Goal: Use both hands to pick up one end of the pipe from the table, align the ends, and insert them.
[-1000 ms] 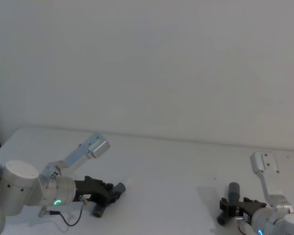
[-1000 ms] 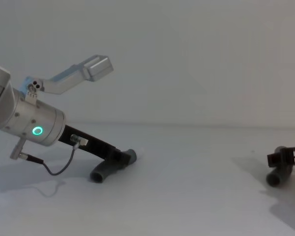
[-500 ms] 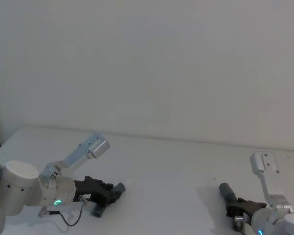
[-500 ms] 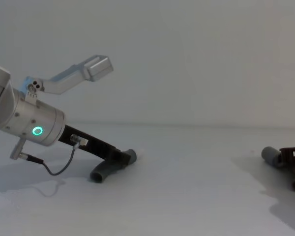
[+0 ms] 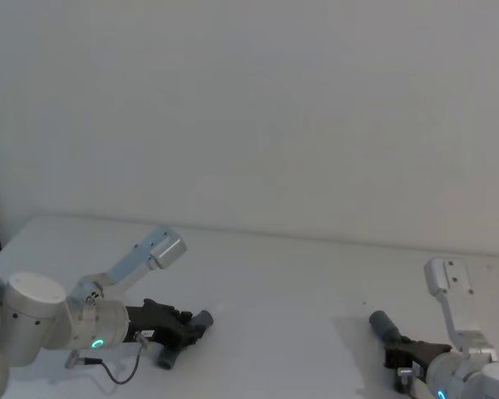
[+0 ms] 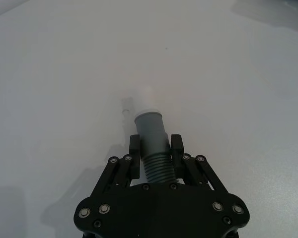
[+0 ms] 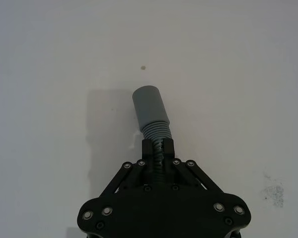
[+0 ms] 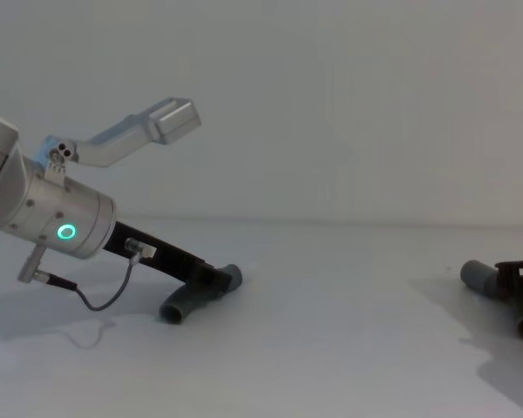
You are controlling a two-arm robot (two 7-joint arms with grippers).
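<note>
Two grasps look done: my left gripper (image 6: 155, 148) pinches the white-tipped piece (image 6: 150, 128) by its ribs, plug jutting ahead of the jaws, and my right gripper (image 7: 157, 147) likewise clamps the socket piece (image 7: 148, 106), yet they sit well apart across the table (image 5: 299, 283), so aligning and inserting remain.

The table (image 5: 283, 278) is matt white; the left gripper (image 6: 156, 145) and right gripper (image 7: 158, 146) are matt black plastic with shiny screws; the white-tipped pipe piece (image 6: 151, 129) and the socket pipe piece (image 7: 149, 106) are ribbed dark grey with smooth collars; the left wrist (image 8: 65, 222) is satiny silver metal.
</note>
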